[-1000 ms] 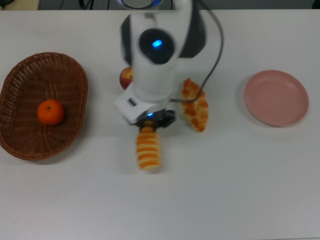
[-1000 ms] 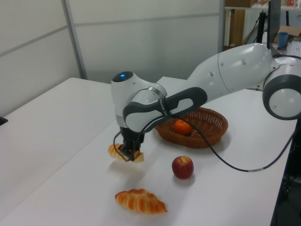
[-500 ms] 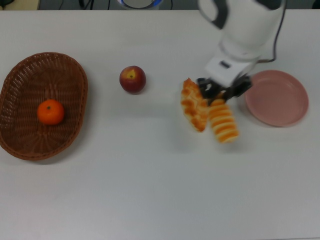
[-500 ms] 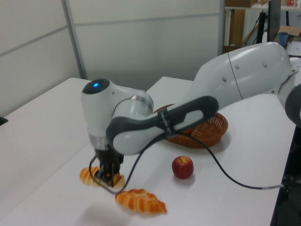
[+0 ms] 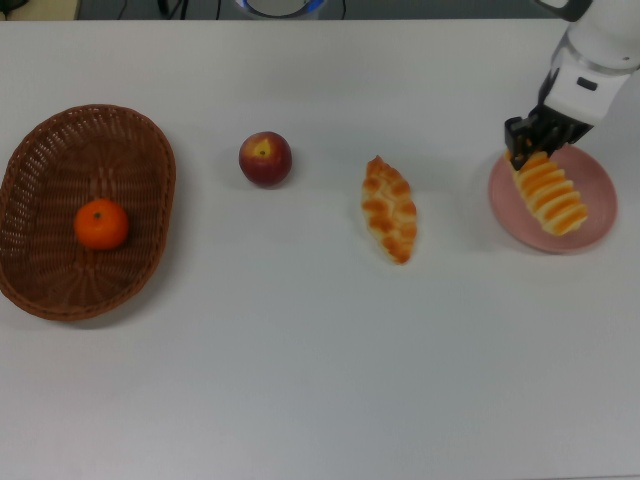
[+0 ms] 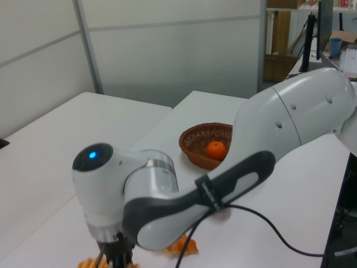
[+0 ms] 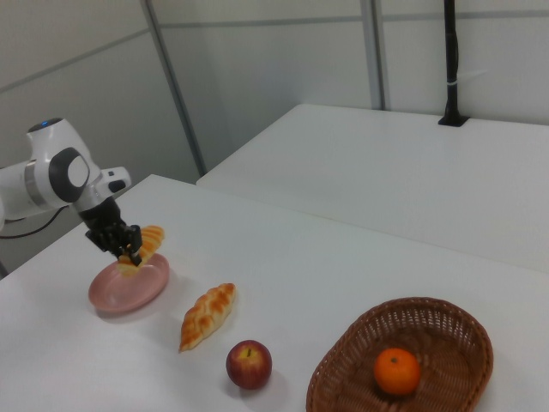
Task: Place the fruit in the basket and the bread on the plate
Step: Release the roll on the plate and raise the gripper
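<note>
While nothing in the top view is being handled at its left, the large oval brown wicker basket sits there with the bright orange tangerine already inside it. Next toward the top view's right, the dark red apple with a yellow patch rests on the white table, well apart from the basket, and beyond it lies the braided golden-brown roll with pointed ends, also bare on the table. At the far right of the top view, the black two-finger gripper pinches one end of the ridged orange-and-pale-yellow roll, which hangs over the round pink plate; the right view shows the roll tilted and seemingly just above the plate rather than settled on it. So the step in hand is setting down the first bread. Lowering a little and letting go would finish it, after which the braided roll and the apple remain.
</note>
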Controlling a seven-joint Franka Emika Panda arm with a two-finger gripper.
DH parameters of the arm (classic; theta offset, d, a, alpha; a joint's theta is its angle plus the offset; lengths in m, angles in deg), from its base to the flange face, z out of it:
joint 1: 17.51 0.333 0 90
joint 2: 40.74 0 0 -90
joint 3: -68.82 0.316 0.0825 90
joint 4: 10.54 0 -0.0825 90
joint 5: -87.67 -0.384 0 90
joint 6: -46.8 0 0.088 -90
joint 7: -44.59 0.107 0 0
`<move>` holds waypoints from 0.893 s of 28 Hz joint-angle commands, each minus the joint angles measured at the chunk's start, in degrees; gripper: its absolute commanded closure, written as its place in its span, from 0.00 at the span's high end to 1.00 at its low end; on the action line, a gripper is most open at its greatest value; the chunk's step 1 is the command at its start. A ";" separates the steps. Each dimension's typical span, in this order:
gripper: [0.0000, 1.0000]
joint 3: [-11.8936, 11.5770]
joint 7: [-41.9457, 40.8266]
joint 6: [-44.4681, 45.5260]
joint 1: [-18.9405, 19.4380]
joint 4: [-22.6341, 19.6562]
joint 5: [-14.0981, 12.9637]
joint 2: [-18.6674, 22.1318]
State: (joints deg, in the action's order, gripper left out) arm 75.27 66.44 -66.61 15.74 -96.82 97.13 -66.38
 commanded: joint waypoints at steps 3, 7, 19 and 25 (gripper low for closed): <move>0.44 -0.83 1.09 0.20 1.64 -0.47 1.18 -1.69; 0.84 -0.83 1.09 0.20 1.64 -0.47 1.35 -2.30; 1.00 -0.83 3.19 0.99 2.70 -0.55 2.23 -1.60; 1.00 -1.62 4.17 3.53 2.08 -0.73 2.15 0.94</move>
State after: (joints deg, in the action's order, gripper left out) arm 74.84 68.91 -66.50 17.82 -96.56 98.43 -68.64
